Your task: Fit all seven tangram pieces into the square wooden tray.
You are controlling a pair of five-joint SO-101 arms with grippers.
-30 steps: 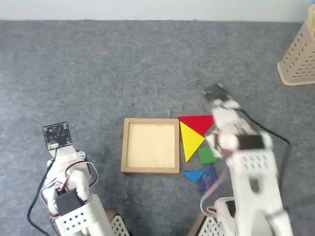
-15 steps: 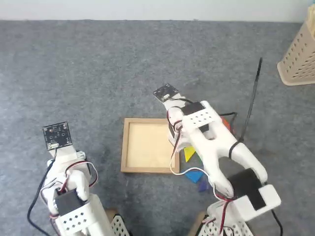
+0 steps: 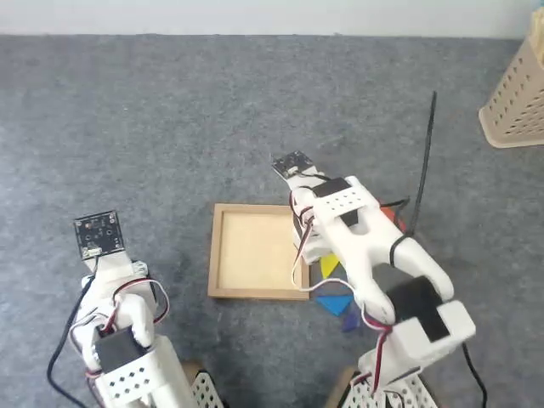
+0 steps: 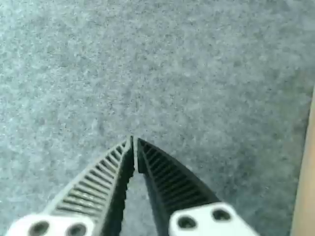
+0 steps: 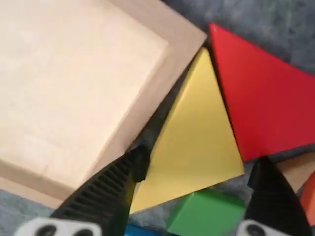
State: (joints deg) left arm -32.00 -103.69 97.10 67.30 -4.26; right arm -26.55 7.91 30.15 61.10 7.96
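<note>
Basket [image 3: 517, 93] stands far right; right arm [image 3: 365, 246] overhangs pieces [image 3: 334, 303]. Right claw [image 5: 199, 166] spread astride yellow triangle [image 5: 197, 128]; left claw [image 4: 134, 147] pressed together.

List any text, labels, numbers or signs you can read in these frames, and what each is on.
No readable text in any view.
On the wooden tray: bare wood, nothing printed.
On the yellow triangle, red triangle and green piece: plain colour, no marks.
On the dark board on the left arm: pale specks, too small to read.
On the basket: a pattern of holes, no lettering.
</note>
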